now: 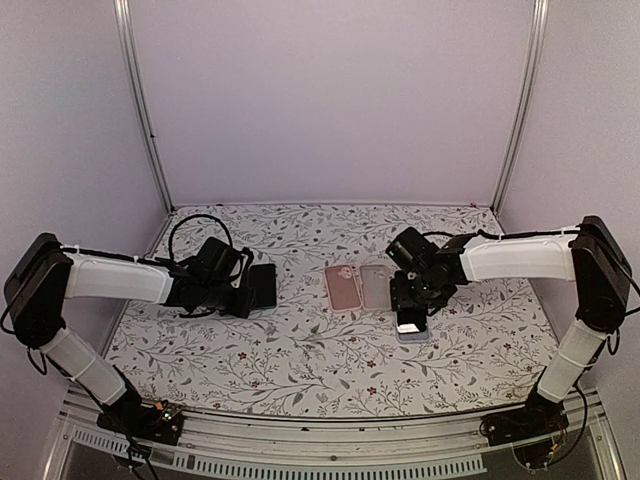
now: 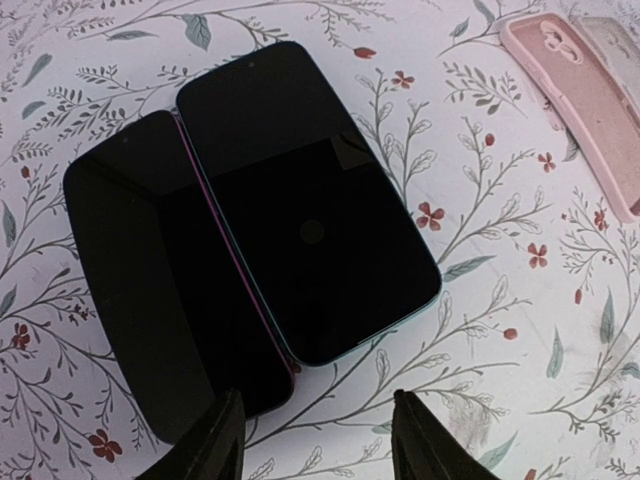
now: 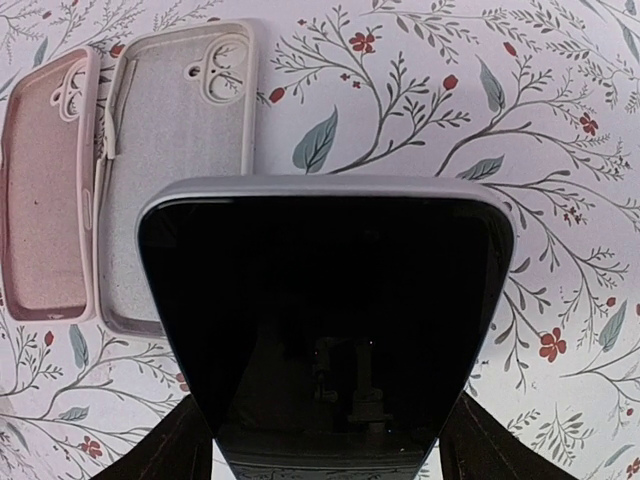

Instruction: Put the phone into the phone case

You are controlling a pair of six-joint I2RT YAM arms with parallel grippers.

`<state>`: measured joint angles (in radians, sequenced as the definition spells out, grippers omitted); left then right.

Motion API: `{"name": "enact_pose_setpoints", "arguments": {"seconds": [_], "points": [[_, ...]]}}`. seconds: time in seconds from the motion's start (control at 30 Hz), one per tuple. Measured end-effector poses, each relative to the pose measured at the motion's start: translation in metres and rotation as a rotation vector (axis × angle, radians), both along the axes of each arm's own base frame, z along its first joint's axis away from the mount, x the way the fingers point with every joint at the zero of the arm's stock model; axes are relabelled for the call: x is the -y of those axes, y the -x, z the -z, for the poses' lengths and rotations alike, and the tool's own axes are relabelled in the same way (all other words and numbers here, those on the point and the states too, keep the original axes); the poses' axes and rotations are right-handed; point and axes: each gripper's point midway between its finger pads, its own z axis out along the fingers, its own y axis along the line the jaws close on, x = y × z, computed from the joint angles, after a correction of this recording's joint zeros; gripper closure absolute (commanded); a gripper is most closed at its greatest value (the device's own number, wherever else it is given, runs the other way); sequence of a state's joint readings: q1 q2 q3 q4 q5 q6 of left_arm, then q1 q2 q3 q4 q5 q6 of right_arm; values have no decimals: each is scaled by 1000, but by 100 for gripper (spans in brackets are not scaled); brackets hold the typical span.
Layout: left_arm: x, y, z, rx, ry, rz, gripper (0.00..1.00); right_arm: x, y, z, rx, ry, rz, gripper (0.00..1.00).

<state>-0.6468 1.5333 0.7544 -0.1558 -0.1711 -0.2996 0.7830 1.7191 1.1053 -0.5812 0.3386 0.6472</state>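
My right gripper [image 1: 408,300] is shut on a black-screened phone with a pale lavender edge [image 3: 325,300] and holds it by its near end, tilted over the floral cloth; it also shows in the top view [image 1: 411,326]. Just beyond it to the left lie a clear grey case [image 3: 175,180] and a pink case [image 3: 45,190], both hollow side up; in the top view the grey case [image 1: 375,286] is right of the pink case [image 1: 342,287]. My left gripper [image 2: 315,445] is open and empty, just short of two dark phones [image 2: 300,200] lying side by side.
The two dark phones [image 1: 262,287] sit at the left middle of the floral tablecloth [image 1: 300,350]. The pink case [image 2: 570,100] shows at the top right of the left wrist view. Grey walls and metal posts [image 1: 140,100] enclose the back.
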Motion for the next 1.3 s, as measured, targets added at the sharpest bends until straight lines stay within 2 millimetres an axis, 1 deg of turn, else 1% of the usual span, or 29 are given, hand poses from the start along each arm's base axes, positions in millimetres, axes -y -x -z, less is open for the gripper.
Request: {"name": "enact_pose_setpoints", "arguments": {"seconds": [0.27,0.5,0.77,0.9,1.03,1.13,1.17,1.2,1.27,1.3], "points": [[0,0,0,-1,1,1,49,1,5,4,-24,-34,30,45],[0,0,2,-5,-1,2,49,8,16,7,-72,-12,32,45],[0,1,3,-8,-3,2,49,8,20,10,-88,-19,31,45],[0,1,5,-11,-5,2,49,6,22,12,-91,-29,30,43],[0,1,5,-11,-5,2,48,5,26,20,-99,-47,35,40],[0,1,5,-12,-6,3,48,5,29,25,-108,-47,38,34],[0,1,6,-13,-7,3,48,5,29,26,-109,-46,38,31],[0,1,6,-14,-8,3,48,5,29,27,-111,-45,36,25],[0,2,8,-19,-12,3,48,4,30,28,-119,-44,29,7],[-1,2,9,-21,-14,3,48,3,31,29,-127,-43,24,2]]}}
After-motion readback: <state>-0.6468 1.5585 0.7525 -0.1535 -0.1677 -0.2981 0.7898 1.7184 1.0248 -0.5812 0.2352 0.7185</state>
